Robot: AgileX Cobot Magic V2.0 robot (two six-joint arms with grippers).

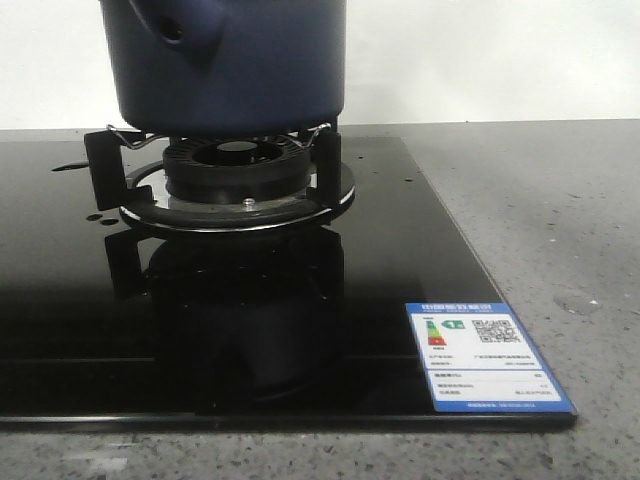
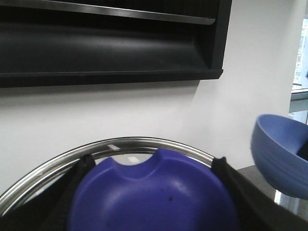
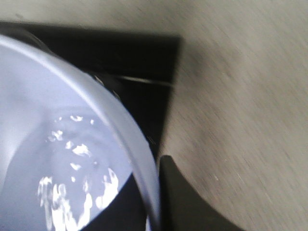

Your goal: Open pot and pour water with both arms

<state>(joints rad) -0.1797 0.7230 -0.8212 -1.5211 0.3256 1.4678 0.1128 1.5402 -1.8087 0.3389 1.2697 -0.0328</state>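
The dark navy pot [image 1: 240,60] stands on the gas burner [image 1: 238,165]. Its stubby side handle [image 1: 175,30] points forward-left, and its top is cut off by the frame. No gripper shows in the front view. My left gripper [image 2: 153,163] is shut on the blue knob [image 2: 154,202] of a glass lid with a metal rim [image 2: 144,142], held up facing the wall. My right gripper [image 3: 151,192] is shut on the rim of a light blue bowl [image 3: 57,120] with water [image 3: 72,192] in it. That bowl also shows in the left wrist view [image 2: 281,154], tilted in the air.
The burner sits in a black glass hob [image 1: 200,330] with an energy label [image 1: 485,355] at its front right corner. Grey stone counter [image 1: 560,220] lies to the right. A dark range hood [image 2: 110,43] hangs on the white wall.
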